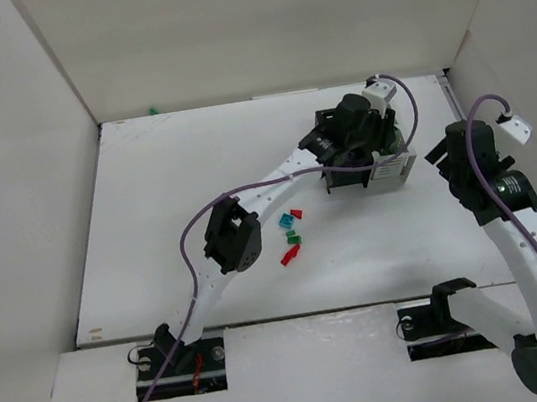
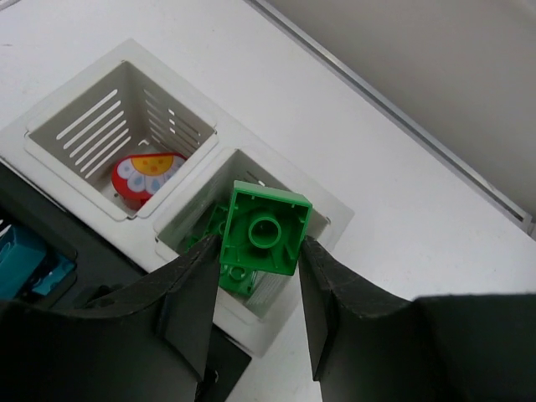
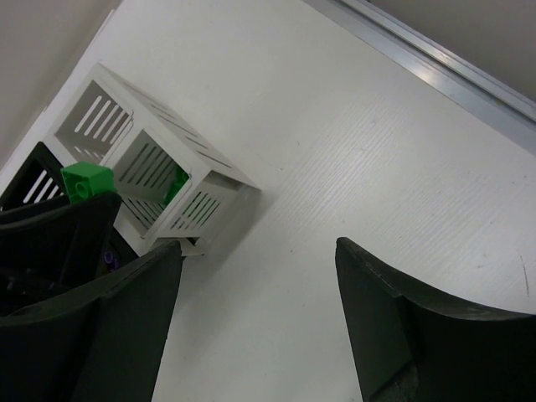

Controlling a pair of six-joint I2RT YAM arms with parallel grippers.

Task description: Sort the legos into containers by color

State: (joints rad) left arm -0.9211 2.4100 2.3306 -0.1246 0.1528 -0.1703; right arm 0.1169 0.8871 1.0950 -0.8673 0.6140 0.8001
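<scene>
Legos show in two places around the white slatted plastic container. Well to its left, a few tiny loose plastic bricks in red, teal and green lie close together on the white desk. A black slatted container is joined to the white one's left side, and the left wrist view shows something teal inside it.

Directly above the white container, the left jaws are closed on a square bright-green plastic lego brick, pressing on two opposite sides. It is tilted, with its hollow underside and single round centre tube turned toward the wrist camera. Seen from the left wrist, the white container has two square wells. The one under the held brick contains more green bricks. The well beside it holds a round red, yellow and white piece.

To the right of the white container and apart from it, the right jaws are spread wide over bare desk and hold nothing.
</scene>
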